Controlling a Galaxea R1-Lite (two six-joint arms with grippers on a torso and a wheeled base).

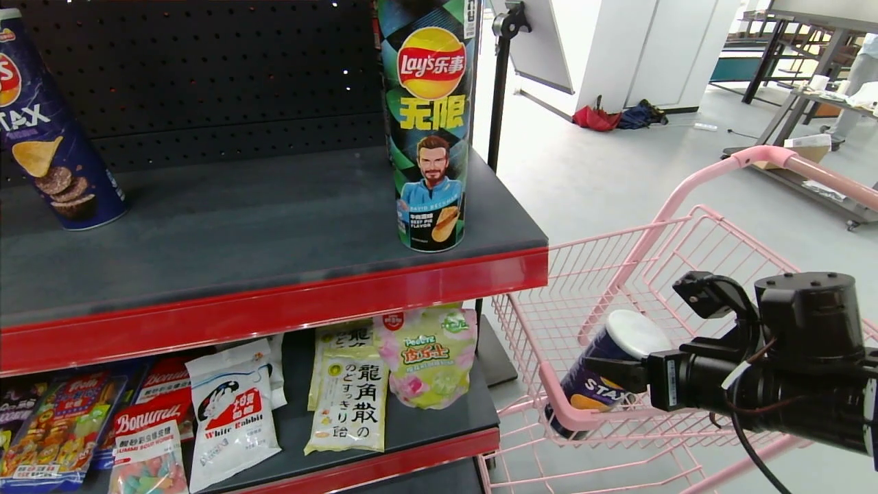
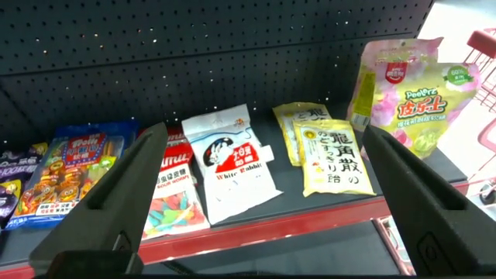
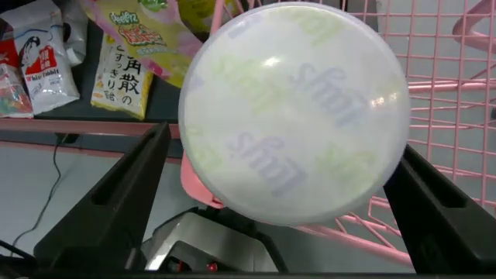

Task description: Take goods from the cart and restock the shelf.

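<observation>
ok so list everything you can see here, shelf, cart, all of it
blue can: 1, blue, upper shelf, left end
green-black can: 1, upper shelf, right end
white-lidded can: 1, blue, tilted in pink cart
white bags: 2, lower shelf
yellow bags: 2, overlapping, beside white bags
pink-green bags: 2, lower shelf, right end
other bags: several, red and multicoloured, lower shelf, left
umbrella: 1, red, floor behind
left tool: black, open, facing lower shelf
right tool: black, at white-lidded can's lid
</observation>
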